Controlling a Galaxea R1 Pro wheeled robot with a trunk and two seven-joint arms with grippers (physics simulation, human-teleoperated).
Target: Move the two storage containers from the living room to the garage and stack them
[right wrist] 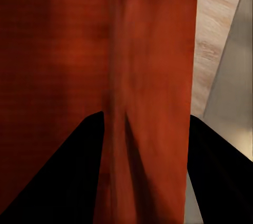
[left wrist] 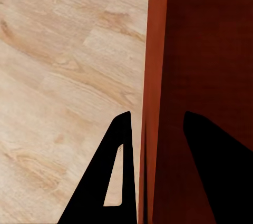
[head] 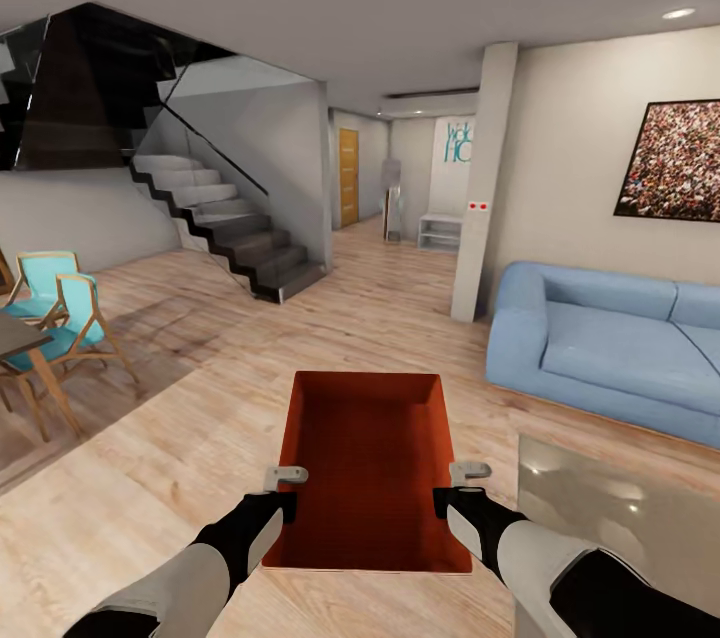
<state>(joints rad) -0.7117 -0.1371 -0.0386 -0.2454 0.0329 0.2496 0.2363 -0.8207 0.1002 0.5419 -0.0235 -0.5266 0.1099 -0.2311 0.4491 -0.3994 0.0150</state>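
Facing: the living room, wood floor (head: 200,418) running back to a hallway with an orange-brown door (head: 348,176)
Stairs (head: 235,228): dark steps with a glass rail, rising at left beyond the open floor
Sofa (head: 600,348): light blue, along the right wall under a framed picture (head: 675,160)
Pillar (head: 485,183): pale, just left of the sofa's end
Table and chairs: dark tabletop (head: 18,336) at the far left edge with turquoise chairs (head: 60,308) beside it
Glass table (head: 620,518): low, reflective, at lower right in front of the sofa
Bin (head: 370,463): orange-red, open top, held level above the floor in front of the robot, between the two arms (only one bin is seen here)
Left gripper (left wrist: 150,171): clamped on the bin's left wall, one finger outside over the wood floor, the other inside; in the head view it sits at the bin's near left rim (head: 285,480)
Right gripper (right wrist: 145,171): closed on the bin's right wall, fingers on either side of it; glass table edge just past it
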